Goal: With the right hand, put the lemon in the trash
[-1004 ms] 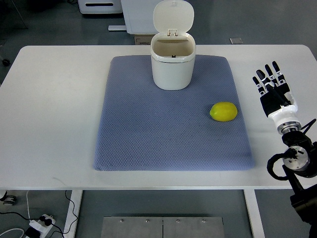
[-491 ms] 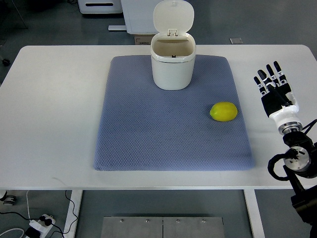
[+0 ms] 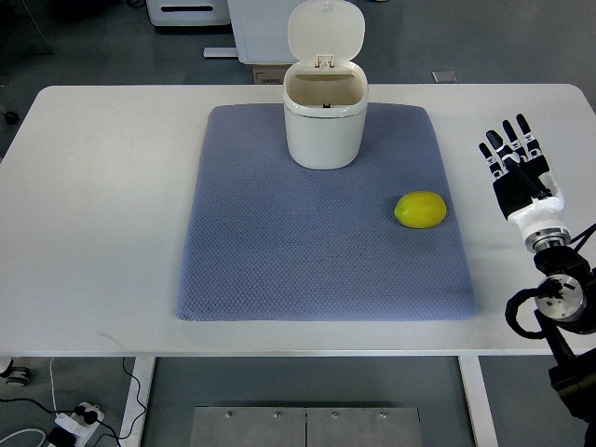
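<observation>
Right hand [image 3: 519, 168] hangs over the bare white table [image 3: 102, 205] near its right edge, fingers [image 3: 504, 142] straight and slightly spread, pointing away from the robot and holding nothing; its arm comes in from the lower right corner, and no left arm shows. One table fills most of the view, with wide bare strips left and right of the cloth and a narrower one along the near edge. One blue-grey mat [image 3: 307, 242] lies in the middle of it, its far edge close to the table's far edge. One white trash bin [image 3: 324, 119] stands upright on the far middle of the mat, its hinged lid [image 3: 326, 31] tipped up and back so the mouth is open. One yellow lemon [image 3: 420, 209] rests on the mat near its right edge, well apart from the bin and separated from the hand by the mat's border and a strip of bare table. Beyond the table, grey floor and white furniture bases show; below the near edge, a power strip [image 3: 74, 417] lies on the floor.
</observation>
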Motion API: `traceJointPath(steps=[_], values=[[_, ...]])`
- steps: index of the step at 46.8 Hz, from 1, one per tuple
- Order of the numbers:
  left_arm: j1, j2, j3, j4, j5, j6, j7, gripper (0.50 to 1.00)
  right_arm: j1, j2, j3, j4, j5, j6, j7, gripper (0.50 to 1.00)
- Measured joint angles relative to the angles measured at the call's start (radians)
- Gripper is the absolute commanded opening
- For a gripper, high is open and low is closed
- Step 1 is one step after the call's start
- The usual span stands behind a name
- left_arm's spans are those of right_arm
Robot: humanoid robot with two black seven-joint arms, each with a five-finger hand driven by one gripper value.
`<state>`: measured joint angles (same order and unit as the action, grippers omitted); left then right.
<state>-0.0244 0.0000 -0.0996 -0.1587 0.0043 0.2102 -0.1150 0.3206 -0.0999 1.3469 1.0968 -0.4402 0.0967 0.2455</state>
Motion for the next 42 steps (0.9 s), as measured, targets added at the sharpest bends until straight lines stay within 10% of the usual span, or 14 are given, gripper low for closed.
traceJointPath(steps=[42], values=[[0.0,0.0,0.0,0.0,0.0,0.0,0.0,1.0,0.011,-0.017,0.0,0.0,0.0,0.0,-0.002,1.0]])
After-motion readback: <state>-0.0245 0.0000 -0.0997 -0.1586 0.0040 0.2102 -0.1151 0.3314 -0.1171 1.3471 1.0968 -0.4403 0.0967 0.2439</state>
